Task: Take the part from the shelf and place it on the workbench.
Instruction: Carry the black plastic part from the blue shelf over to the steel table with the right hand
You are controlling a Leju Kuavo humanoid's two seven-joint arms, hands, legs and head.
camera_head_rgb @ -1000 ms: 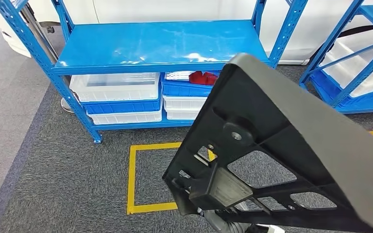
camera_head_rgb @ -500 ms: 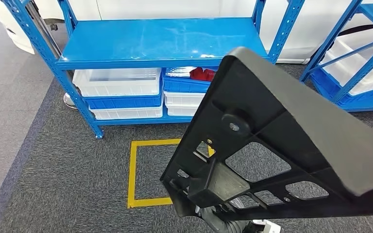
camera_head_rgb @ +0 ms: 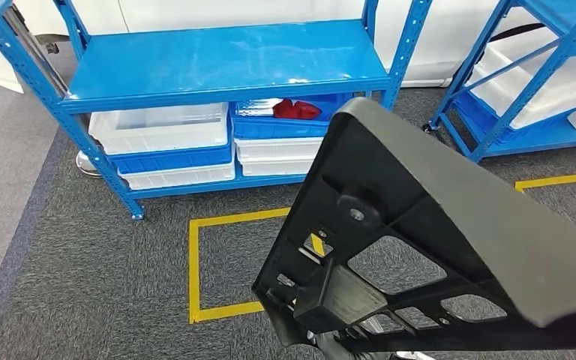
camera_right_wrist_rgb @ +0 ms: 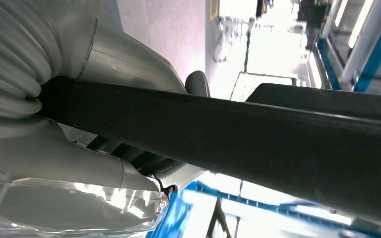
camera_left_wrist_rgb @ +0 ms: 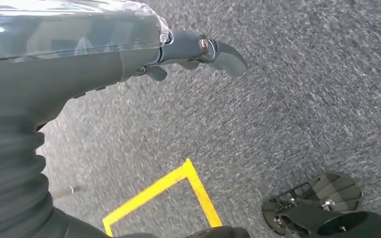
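- Part (camera_head_rgb: 450,225), a large black plastic panel with ribs and cut-out openings on its underside, fills the lower right of the head view, tilted so its rounded corner rises toward the shelf.
- Right hand (camera_right_wrist_rgb: 104,163) grips the panel: in the right wrist view the dark edge of the panel runs straight across the palm, with the grey thumb (camera_right_wrist_rgb: 197,82) showing behind it and the rest of the hand below.
- Left hand (camera_left_wrist_rgb: 188,52) hangs over the carpet in the left wrist view, holding nothing, its dark fingers (camera_left_wrist_rgb: 228,54) stretched out and only slightly bent.
- Blue metal shelf (camera_head_rgb: 225,64) stands ahead in the head view, its upper board bare and glossy, well apart from the panel.
- Under that board sit 2 stacks of crates: a white crate (camera_head_rgb: 161,127) on a blue crate (camera_head_rgb: 172,159) to the left, and a blue crate holding something red (camera_head_rgb: 294,109) above white ones to the right.
- Second blue rack (camera_head_rgb: 510,82) stands at the right of the head view with pale bins on it.
- Yellow tape (camera_head_rgb: 193,270) marks a rectangle on the grey carpet (camera_head_rgb: 82,277) in front of the shelf, partly hidden by the panel; another yellow corner (camera_head_rgb: 562,180) shows to the right.
- Corner of yellow tape (camera_left_wrist_rgb: 191,171) also appears on the carpet below the left hand in the left wrist view.
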